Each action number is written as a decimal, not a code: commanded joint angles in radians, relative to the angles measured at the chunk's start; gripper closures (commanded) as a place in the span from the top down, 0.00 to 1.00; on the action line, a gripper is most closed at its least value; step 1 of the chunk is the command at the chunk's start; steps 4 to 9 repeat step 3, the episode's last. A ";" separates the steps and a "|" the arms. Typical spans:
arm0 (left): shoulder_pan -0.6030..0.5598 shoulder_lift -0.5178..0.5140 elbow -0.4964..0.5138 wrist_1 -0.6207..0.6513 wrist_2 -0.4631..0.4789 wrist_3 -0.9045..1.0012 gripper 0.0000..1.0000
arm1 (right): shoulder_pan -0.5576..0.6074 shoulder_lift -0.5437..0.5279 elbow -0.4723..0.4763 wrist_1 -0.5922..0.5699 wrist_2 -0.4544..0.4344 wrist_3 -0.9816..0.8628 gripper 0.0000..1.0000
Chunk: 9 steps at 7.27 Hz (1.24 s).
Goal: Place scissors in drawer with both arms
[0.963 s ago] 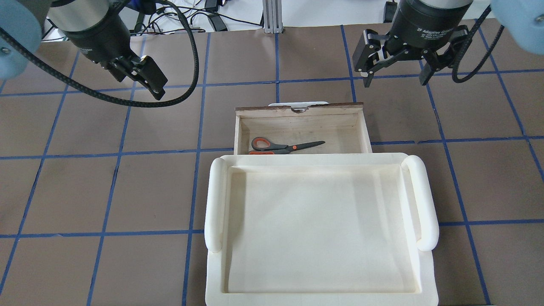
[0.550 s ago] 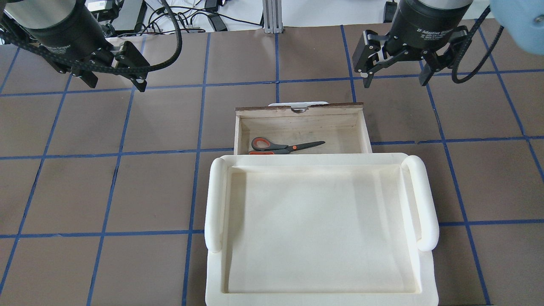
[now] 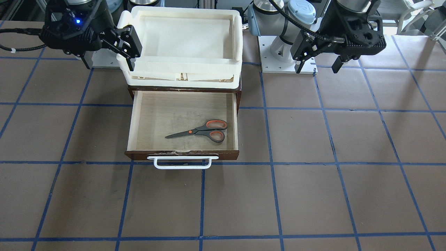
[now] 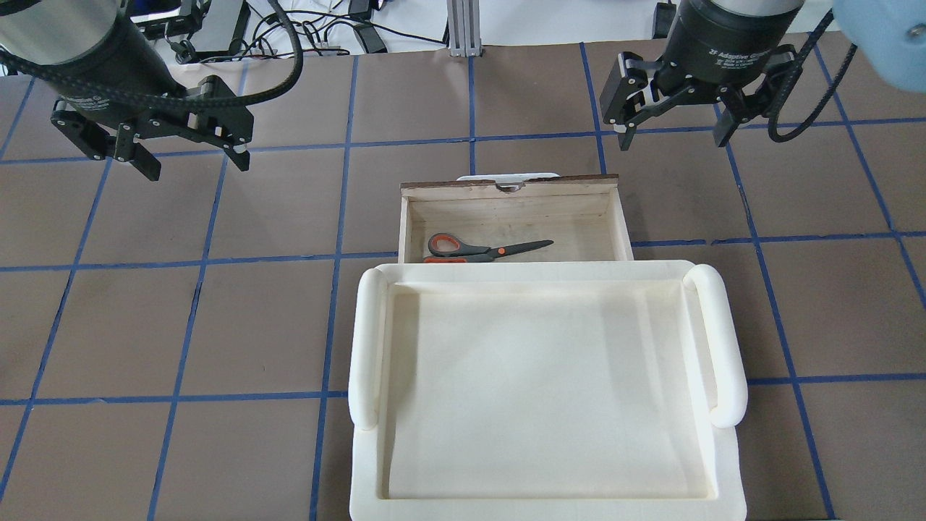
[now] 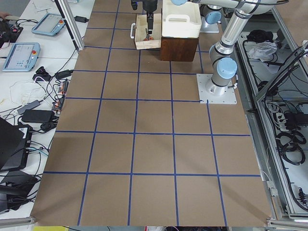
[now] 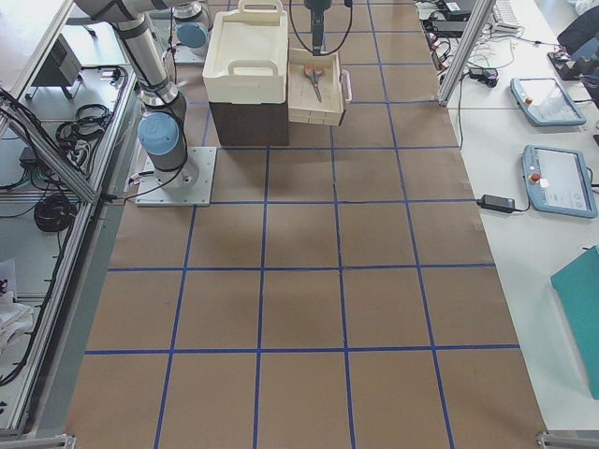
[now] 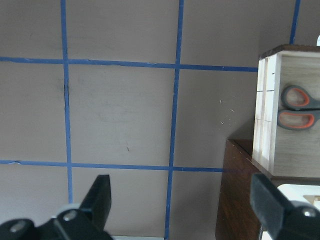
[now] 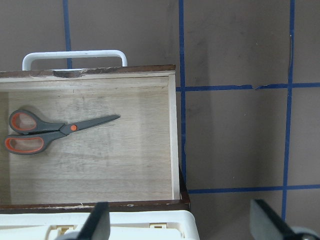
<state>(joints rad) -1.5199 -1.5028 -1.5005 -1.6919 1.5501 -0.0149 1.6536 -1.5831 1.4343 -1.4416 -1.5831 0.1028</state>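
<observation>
The scissors [image 4: 485, 248] lie flat inside the open drawer [image 4: 506, 184], handles to the robot's left; they also show in the front view [image 3: 200, 131] and both wrist views [image 8: 55, 131] [image 7: 297, 105]. The drawer [image 3: 130, 122] is pulled out, its white bar handle [image 3: 179, 162] facing away from the robot. My left gripper [image 4: 195, 163] is open and empty, hovering over the table well to the left of the drawer. My right gripper [image 4: 673, 137] is open and empty, hovering high above the drawer's right side.
A large cream plastic bin [image 4: 369, 347] sits on top of the dark brown cabinet [image 6: 248, 122] that holds the drawer. The brown table mat has a blue tape grid [image 4: 336, 253]. Cables and tablets [image 5: 19, 55] lie off the table's far side.
My left gripper has swung left and turned at the wrist, so both its spread fingers now show. The right gripper, scissors and drawer have not moved.
</observation>
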 commanded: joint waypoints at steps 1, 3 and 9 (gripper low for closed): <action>0.001 0.003 -0.001 -0.003 -0.004 0.003 1.00 | 0.000 0.002 0.000 0.000 0.000 0.000 1.00; 0.001 0.004 -0.004 -0.003 -0.007 -0.026 1.00 | 0.000 0.002 0.000 0.001 0.000 0.000 1.00; 0.001 0.004 -0.004 -0.003 -0.007 -0.026 1.00 | 0.000 0.002 0.000 0.001 0.000 0.000 1.00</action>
